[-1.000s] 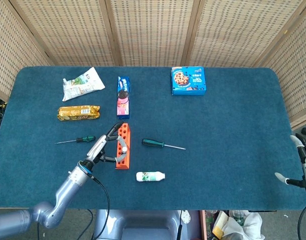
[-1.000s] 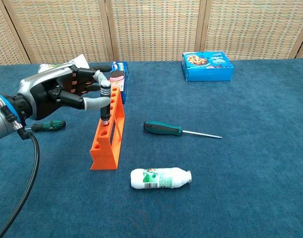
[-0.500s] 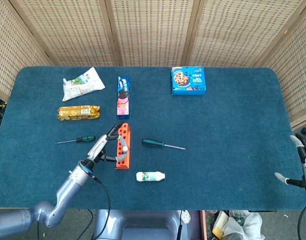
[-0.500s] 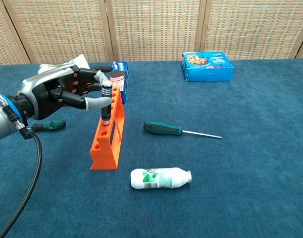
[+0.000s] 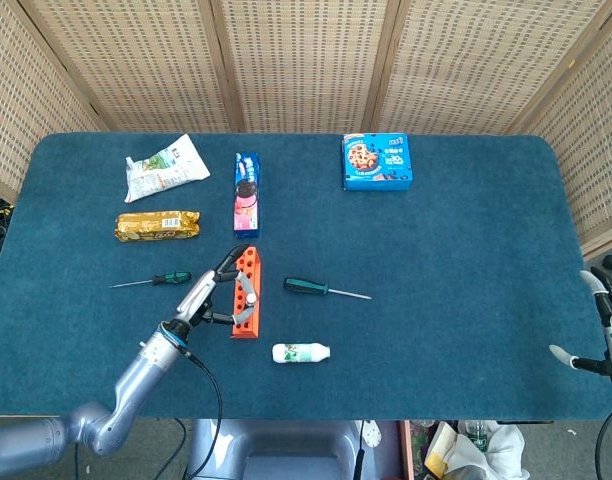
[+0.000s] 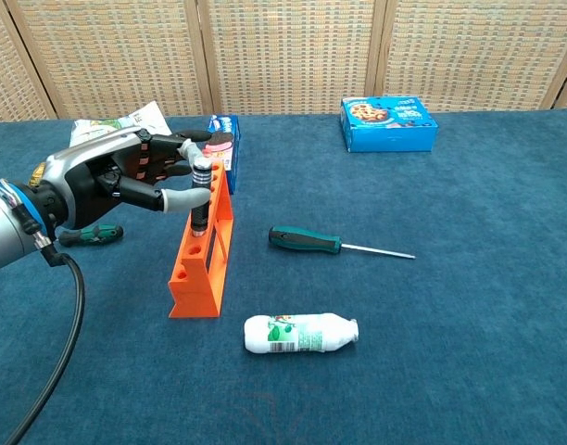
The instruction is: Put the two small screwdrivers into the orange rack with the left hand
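My left hand point(image 6: 112, 181) has eased slightly down over the past second, still pinching the small black-and-silver screwdriver point(image 6: 199, 195) upright in the orange plastic rack point(image 6: 202, 252). The other small screwdriver, green-handled point(image 5: 151, 281), lies on the blue table point(image 5: 466, 250) left of the rack; the chest view shows only its handle behind my wrist. A larger green-handled screwdriver point(image 6: 334, 245) lies right of the rack, a white bottle point(image 6: 300, 333) in front. Only the head view catches my right hand point(image 5: 601, 335) at the table's far right edge; it is open and empty.
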Action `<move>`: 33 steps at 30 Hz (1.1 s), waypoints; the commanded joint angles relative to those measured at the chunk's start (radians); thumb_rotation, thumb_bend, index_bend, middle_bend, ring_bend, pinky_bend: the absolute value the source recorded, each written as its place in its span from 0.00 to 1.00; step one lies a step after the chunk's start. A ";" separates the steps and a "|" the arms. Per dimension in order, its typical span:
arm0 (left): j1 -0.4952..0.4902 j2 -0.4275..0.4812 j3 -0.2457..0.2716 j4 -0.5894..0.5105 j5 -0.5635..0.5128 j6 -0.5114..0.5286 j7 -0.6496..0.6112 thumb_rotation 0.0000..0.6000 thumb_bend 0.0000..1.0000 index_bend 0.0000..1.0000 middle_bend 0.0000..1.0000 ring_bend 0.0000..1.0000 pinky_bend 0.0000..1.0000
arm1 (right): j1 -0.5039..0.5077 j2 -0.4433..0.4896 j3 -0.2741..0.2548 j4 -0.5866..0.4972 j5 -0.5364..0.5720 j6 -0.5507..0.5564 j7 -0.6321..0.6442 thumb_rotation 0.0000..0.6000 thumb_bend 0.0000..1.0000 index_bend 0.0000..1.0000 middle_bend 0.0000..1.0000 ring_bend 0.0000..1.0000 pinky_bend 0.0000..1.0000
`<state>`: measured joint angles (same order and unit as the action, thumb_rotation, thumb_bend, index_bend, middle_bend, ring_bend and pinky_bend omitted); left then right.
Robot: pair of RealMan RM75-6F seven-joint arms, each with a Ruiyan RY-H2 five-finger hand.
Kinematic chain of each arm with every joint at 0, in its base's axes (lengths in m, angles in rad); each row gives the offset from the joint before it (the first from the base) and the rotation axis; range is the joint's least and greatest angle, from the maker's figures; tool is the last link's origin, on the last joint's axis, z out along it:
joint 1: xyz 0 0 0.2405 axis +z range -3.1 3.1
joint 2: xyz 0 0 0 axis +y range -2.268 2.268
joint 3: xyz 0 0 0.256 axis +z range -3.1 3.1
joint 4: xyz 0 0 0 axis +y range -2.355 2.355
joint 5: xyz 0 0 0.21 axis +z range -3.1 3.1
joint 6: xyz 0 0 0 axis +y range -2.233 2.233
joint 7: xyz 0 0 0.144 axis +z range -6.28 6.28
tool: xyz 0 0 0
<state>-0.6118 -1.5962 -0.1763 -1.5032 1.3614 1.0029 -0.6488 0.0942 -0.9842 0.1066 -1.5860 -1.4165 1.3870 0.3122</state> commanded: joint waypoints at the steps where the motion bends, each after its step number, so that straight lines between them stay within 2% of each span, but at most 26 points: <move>1: 0.001 0.001 0.000 -0.001 0.001 0.001 0.000 1.00 0.36 0.61 0.00 0.00 0.00 | 0.000 0.000 0.000 0.000 0.000 0.000 0.000 1.00 0.00 0.00 0.00 0.00 0.00; 5: 0.001 0.003 0.004 0.000 0.004 0.001 0.008 1.00 0.37 0.56 0.00 0.00 0.00 | 0.000 0.000 -0.001 -0.001 0.000 -0.001 -0.001 1.00 0.00 0.00 0.00 0.00 0.00; 8: 0.002 0.006 0.005 0.000 0.007 0.002 0.012 1.00 0.35 0.41 0.00 0.00 0.00 | 0.000 0.001 -0.001 -0.003 -0.001 -0.001 -0.001 1.00 0.00 0.00 0.00 0.00 0.00; 11: 0.004 0.014 0.010 -0.004 0.019 0.004 0.006 1.00 0.25 0.29 0.00 0.00 0.00 | 0.000 0.001 0.000 -0.001 0.001 0.000 -0.001 1.00 0.00 0.00 0.00 0.00 0.00; 15: 0.011 0.036 0.020 -0.019 0.042 0.022 0.013 1.00 0.16 0.23 0.00 0.00 0.00 | 0.000 0.001 -0.001 -0.002 -0.001 0.000 -0.001 1.00 0.00 0.00 0.00 0.00 0.00; 22: 0.028 0.115 0.027 -0.088 0.097 0.071 0.013 1.00 0.14 0.15 0.00 0.00 0.00 | -0.001 0.003 0.000 -0.004 0.000 0.002 0.005 1.00 0.00 0.00 0.00 0.00 0.00; 23: 0.028 0.135 0.027 -0.102 0.105 0.074 0.017 1.00 0.17 0.13 0.00 0.00 0.00 | -0.002 0.004 0.001 -0.004 0.000 0.002 0.006 1.00 0.00 0.00 0.00 0.00 0.00; 25: 0.026 0.183 0.025 -0.142 0.115 0.072 0.023 1.00 0.35 0.10 0.00 0.00 0.00 | -0.002 0.005 0.000 -0.004 -0.001 0.003 0.008 1.00 0.00 0.00 0.00 0.00 0.00; 27: 0.019 0.251 0.013 -0.194 0.123 0.064 0.030 1.00 0.74 0.09 0.00 0.00 0.00 | -0.002 0.005 -0.001 -0.005 -0.003 0.004 0.008 1.00 0.00 0.00 0.00 0.00 0.00; 29: 0.003 0.333 -0.001 -0.247 0.107 0.028 0.066 1.00 0.96 0.09 0.00 0.00 0.00 | -0.003 0.005 -0.001 -0.006 -0.005 0.006 0.007 1.00 0.00 0.00 0.00 0.00 0.00; 30: -0.004 0.367 -0.011 -0.270 0.092 0.013 0.093 1.00 1.00 0.10 0.00 0.00 0.00 | -0.003 0.005 -0.001 -0.007 -0.005 0.006 0.007 1.00 0.00 0.00 0.00 0.00 0.00; 33: -0.030 0.462 -0.038 -0.341 0.027 -0.044 0.185 1.00 1.00 0.18 0.00 0.00 0.00 | -0.003 0.005 -0.001 -0.006 -0.004 0.007 0.005 1.00 0.00 0.00 0.00 0.00 0.00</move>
<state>-0.6133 -1.2223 -0.1835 -1.7688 1.4418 1.0165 -0.5473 0.0910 -0.9795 0.1058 -1.5924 -1.4210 1.3941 0.3173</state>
